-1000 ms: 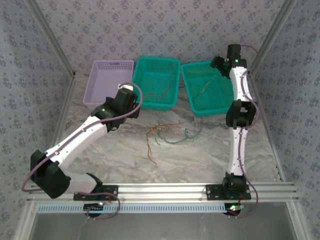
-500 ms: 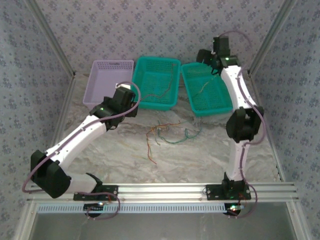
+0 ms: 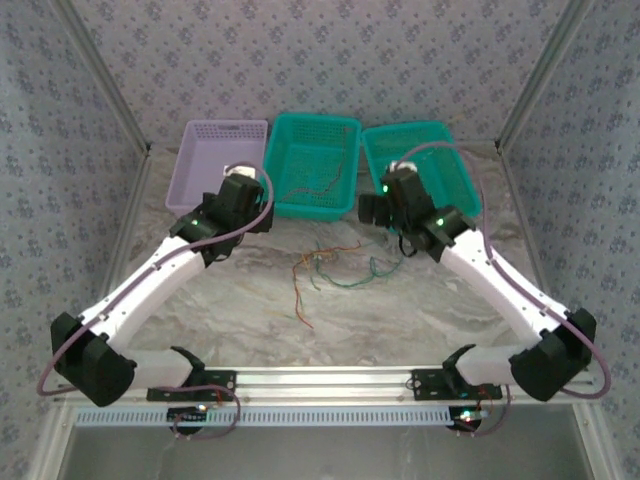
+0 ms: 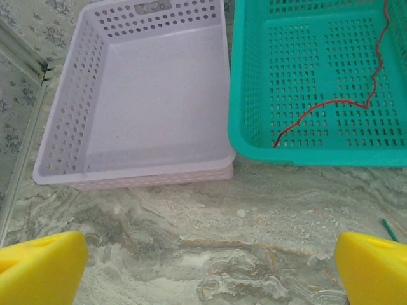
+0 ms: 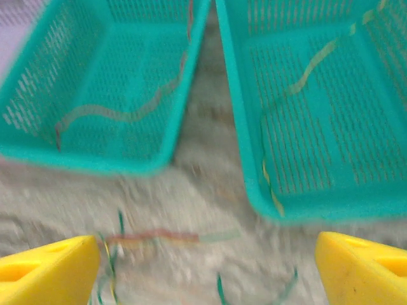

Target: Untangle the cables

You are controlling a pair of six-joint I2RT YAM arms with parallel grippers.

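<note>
Top view, tangle: the tangle of cables [image 3: 335,265] lies loose on the marble-patterned table [image 3: 230,310], between the two arms and just in front of the baskets. Orange, red, green and dark strands cross one another.
Top view, baskets: lilac basket [image 3: 225,127], middle teal basket [image 3: 318,120] and right teal basket [image 3: 400,131] stand in a row at the far edge, likely one for each sorted colour.
Top view, obstruction: the right arm reaches across the right teal basket and hides much of its floor. The left arm sits by the gap between the lilac and middle baskets.

Left wrist, tool: the left gripper [image 4: 206,270] is spread wide, yellow pads at the frame corners, with nothing between them but bare table.
Left wrist, contents: a red cable [image 4: 331,105] lies alone in the middle teal basket [image 4: 305,155]. The lilac basket [image 4: 63,114] holds nothing. A green cable end [image 4: 389,230] pokes in at the right edge.
Left wrist, judgement: it seems parked clear of the pile, ready to pin or pull a strand.

Right wrist, tool: the right gripper [image 5: 203,267] is released, its pads far apart and grasping nothing. The view is blurred.
Right wrist, contents: a yellow cable [image 5: 305,70] lies in the right teal basket [image 5: 236,108]; a reddish one lies in the left-hand basket.
Right wrist, judgement: the tangle's strands [image 5: 152,238] lie just ahead of the pads, so it looks aimed at the next pick. The crossing green strands may drag along.
</note>
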